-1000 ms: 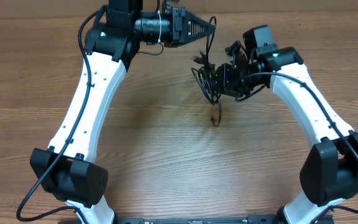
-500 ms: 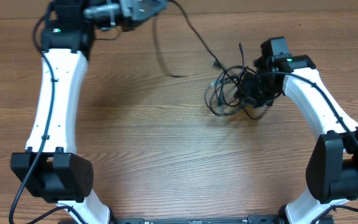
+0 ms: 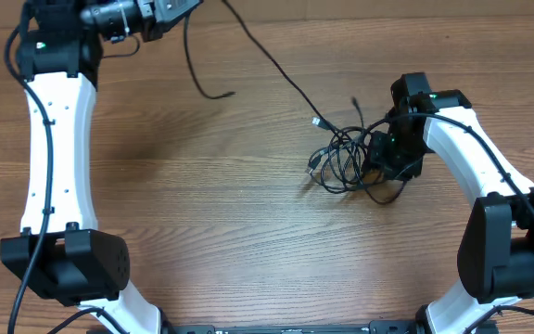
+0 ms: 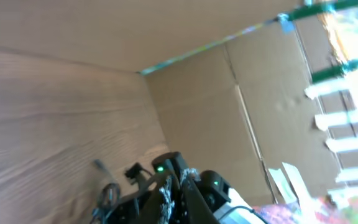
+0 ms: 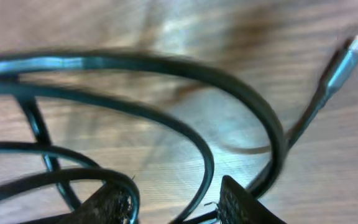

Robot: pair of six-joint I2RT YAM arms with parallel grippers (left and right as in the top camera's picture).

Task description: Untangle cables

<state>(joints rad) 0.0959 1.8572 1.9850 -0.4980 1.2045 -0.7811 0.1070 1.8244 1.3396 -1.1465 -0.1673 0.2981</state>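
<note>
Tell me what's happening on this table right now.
Two robot arms are working on a knot of thin black cables. The left gripper, jaws shut, holds a long strand up at the far edge of the table. One end hangs free, and the other slants down into the tangle. The right gripper sits at the tangle, jaws apart with loops between them, not clamped. Most of the cables lie knotted together.

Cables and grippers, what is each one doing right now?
Tangle, knotted loops in a heap.
Left gripper, shut on the long cable.
Long cable, stretched from the left gripper toward the tangle.
Right gripper, open, down among the tangle's loops.
</note>
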